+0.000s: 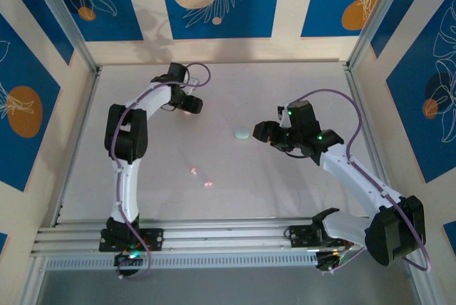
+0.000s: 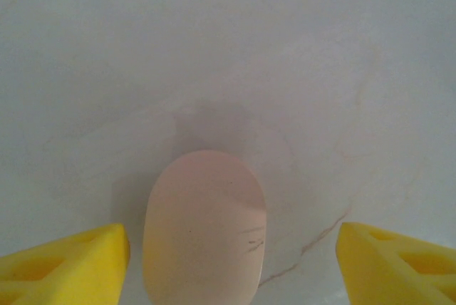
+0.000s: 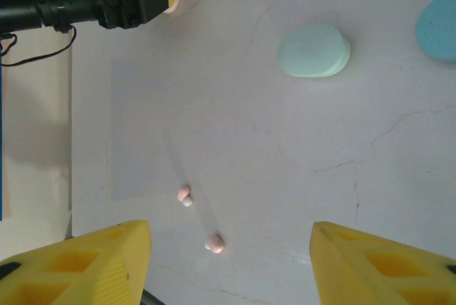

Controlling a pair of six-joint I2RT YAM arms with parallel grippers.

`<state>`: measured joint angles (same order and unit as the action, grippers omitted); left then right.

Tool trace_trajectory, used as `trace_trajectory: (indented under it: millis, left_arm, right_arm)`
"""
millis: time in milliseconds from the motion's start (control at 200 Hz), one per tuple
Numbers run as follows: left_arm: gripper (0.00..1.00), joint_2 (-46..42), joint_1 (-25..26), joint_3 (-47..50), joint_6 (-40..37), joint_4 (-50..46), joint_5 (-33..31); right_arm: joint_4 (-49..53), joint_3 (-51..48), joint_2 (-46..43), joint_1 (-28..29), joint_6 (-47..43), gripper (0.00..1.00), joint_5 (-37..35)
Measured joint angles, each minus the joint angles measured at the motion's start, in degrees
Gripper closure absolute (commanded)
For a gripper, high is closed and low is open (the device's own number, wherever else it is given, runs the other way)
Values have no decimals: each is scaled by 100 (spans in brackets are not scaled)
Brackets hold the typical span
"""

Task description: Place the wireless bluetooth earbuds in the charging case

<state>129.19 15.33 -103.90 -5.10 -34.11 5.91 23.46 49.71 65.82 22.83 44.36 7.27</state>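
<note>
Grasp setup
Spread left gripper straddles pink case, likely to grasp it; right gripper, spread too, hovers beside mint case.

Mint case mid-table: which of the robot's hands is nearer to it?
Right. The right hand is close beside the mint case; the left hand is farther off, over a pink case.

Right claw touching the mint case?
Apart. Right wrist view: the mint case lies well ahead of the open right claw, with bare table between them.
</note>
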Motion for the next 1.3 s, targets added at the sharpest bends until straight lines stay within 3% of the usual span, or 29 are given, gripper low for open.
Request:
trace_trajectory:
  millis: [470,750,905,1065,1301]
  left_arm:
    - [49,481,0,-730,7,-496,-105]
    - [46,527,7,-737,0,-627,-197]
    - [55,527,13,-739,15,-682,-236]
    - [57,522,57,-739,46,-697,-302]
    - [68,-177,256,-166,975,-719,-317]
  right_arm:
    - [35,-157,-118,-81,129,38,68]
    - [83,-302,-472,-190,175,38,68]
    - [157,-389,-632,-251,177,38,66]
    - [188,-481,-839,-306,223,38,66]
    - [219,-647,-990,-345,326,37,66]
